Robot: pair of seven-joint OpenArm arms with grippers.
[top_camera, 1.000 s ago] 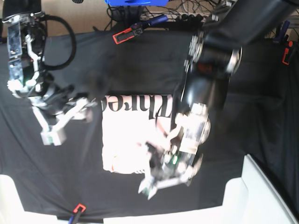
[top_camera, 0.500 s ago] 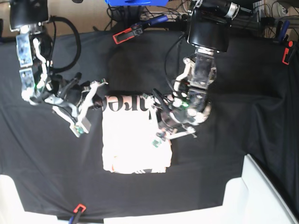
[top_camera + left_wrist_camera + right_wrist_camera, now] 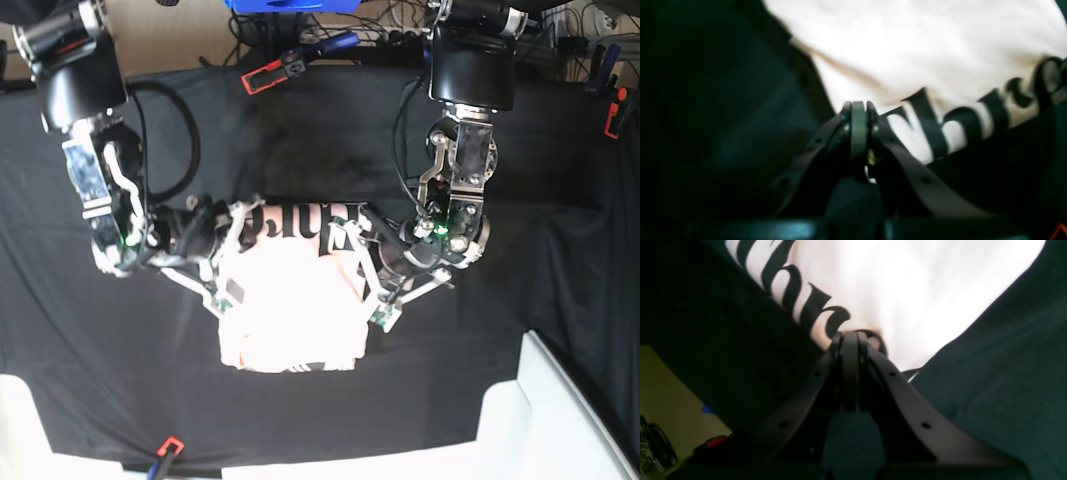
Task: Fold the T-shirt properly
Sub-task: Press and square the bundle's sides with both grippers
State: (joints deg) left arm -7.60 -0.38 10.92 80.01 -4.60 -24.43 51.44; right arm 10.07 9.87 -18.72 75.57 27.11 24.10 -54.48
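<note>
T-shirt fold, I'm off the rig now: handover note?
Left gripper: shut at the lettered edge of the pale pink cotton T-shirt; cloth pinched.
Right gripper: shut at that edge's other corner, cloth pinched too.
T-shirt: compact rectangle mid-table on the black table cloth, black lettering along its far edge.
Done: most folds.
Left: probably a final fold or tidy, then release.
</note>
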